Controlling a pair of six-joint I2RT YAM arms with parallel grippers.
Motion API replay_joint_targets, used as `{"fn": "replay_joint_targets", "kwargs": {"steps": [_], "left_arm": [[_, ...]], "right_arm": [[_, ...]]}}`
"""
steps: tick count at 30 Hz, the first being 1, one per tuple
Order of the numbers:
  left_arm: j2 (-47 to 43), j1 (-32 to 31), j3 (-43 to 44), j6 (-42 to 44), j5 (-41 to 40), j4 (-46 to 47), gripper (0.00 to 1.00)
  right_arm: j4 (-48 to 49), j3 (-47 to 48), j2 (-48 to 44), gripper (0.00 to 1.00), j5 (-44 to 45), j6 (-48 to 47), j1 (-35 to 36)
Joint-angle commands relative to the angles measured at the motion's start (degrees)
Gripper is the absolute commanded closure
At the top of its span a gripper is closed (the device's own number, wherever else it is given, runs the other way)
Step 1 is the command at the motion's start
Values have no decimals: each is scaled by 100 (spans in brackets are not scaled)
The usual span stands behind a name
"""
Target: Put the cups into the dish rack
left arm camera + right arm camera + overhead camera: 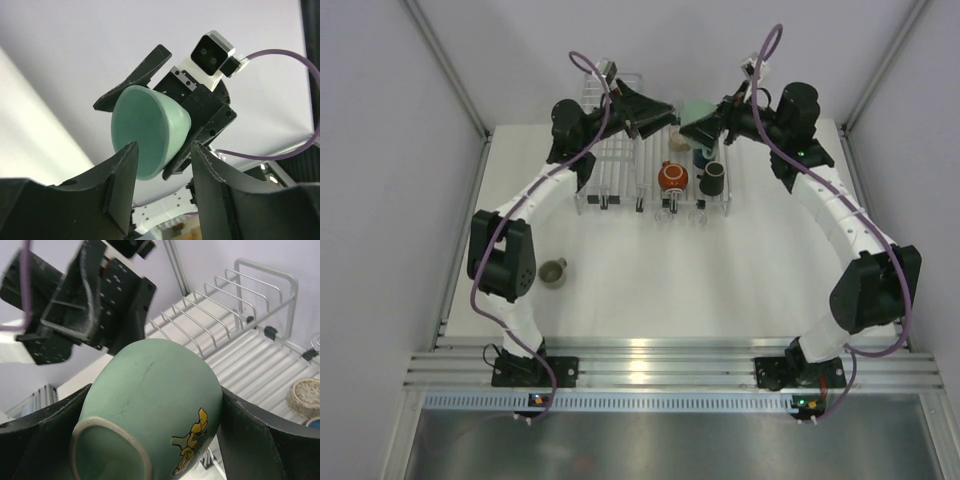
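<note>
White tabletop (620,300) carries the dish rack (655,172) at upper centre, with open room below it around the olive-grey cup (553,271). The right gripper (150,430) clamps the mint-teal cup (155,380) above the rack's far edge. Only its wrist view shows the yellow print (192,440). The left gripper (165,150) is spread, released, just beside the cup.

No lettering I can read anywhere, only a wordless yellow motif (192,442), lower centre, on my mint-teal cup (150,390)
</note>
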Motion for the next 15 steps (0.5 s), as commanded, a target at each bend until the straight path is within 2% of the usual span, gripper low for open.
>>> {"fn": "replay_joint_targets", "kwargs": {"steps": [1,3,4,7,8,9,15], "left_arm": [[-718,140,183,1643,38,-1533,48],[-921,184,350,2384,-181,-2438,48],[-974,210,595,3231,-347,-3635,48],[-1132,210,1096,4675,-1331,-5608,48],[-1202,210,1150,4890,-1847,-5929,47],[-1246,210,1177,5040,-2017,-6097,46],[-1422,360,984,5340,-2563,-6371,46]], "right_arm": [[-454,348,77,100,382,-557,-57],[-834,803,436,100,645,-734,-66],[-1244,971,569,100,725,-917,-57],[-1722,1683,1140,100,1094,-1173,-22],[-2071,1911,1289,100,1182,-1226,-13],[-2223,2349,1613,100,1392,-1279,22],[-3032,3976,2835,100,2278,-1490,145]]}}
